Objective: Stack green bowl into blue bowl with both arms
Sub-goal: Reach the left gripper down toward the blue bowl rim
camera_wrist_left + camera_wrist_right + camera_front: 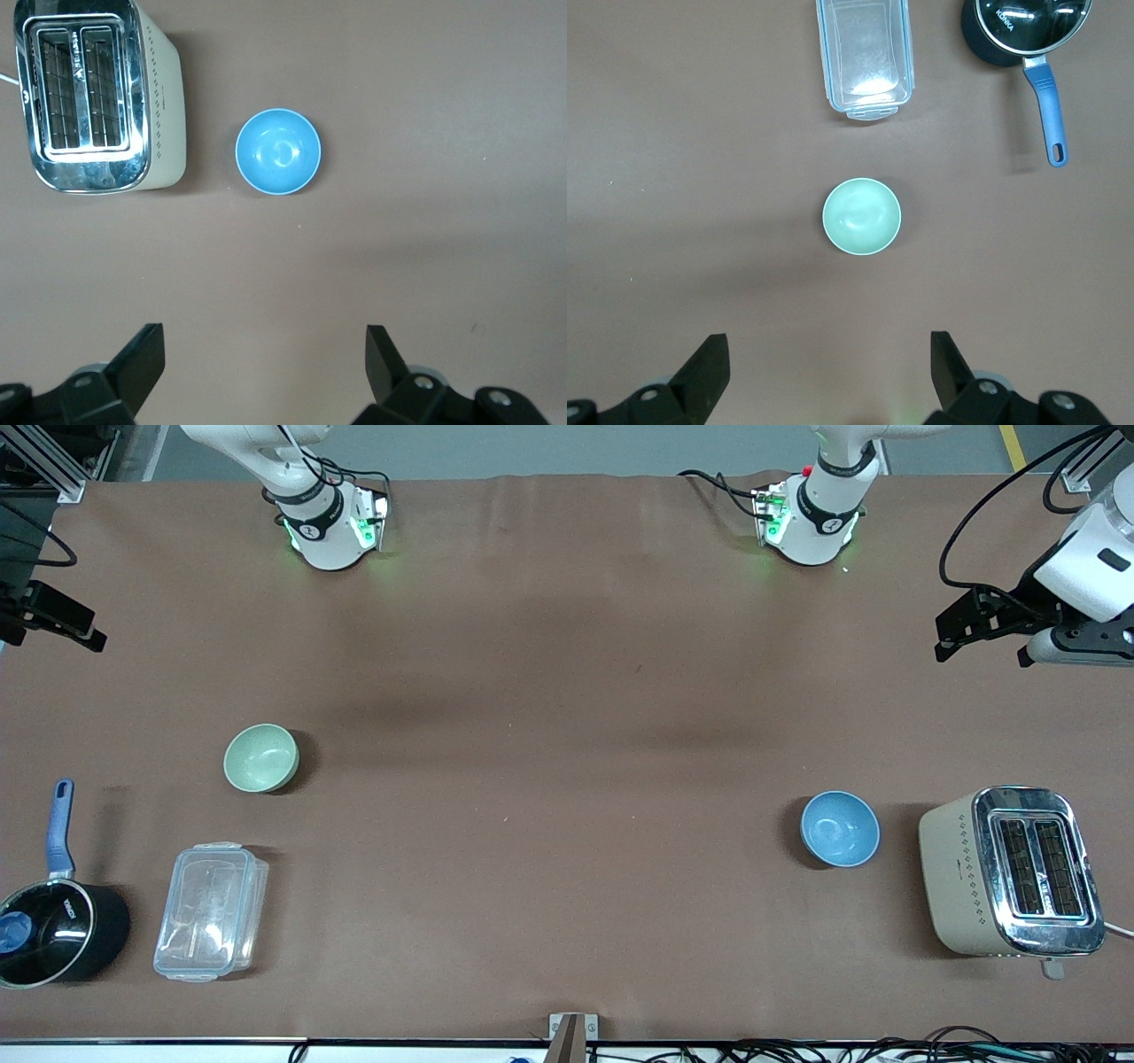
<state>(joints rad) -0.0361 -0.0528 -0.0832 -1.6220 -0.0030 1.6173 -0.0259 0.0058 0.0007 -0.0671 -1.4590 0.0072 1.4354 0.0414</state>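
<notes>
The pale green bowl (261, 757) sits upright and empty on the brown table toward the right arm's end; it also shows in the right wrist view (862, 216). The sky-blue bowl (840, 829) sits upright and empty toward the left arm's end, and shows in the left wrist view (278, 151). My left gripper (982, 646) hangs open and empty, high over the table's edge at the left arm's end (266, 354). My right gripper (49, 633) hangs open and empty, high over the edge at the right arm's end (830, 359). Neither gripper touches a bowl.
A cream and chrome toaster (1010, 868) stands beside the blue bowl, toward the left arm's end. A clear plastic lidded box (211, 911) and a black saucepan with a blue handle (53, 930) lie nearer to the front camera than the green bowl.
</notes>
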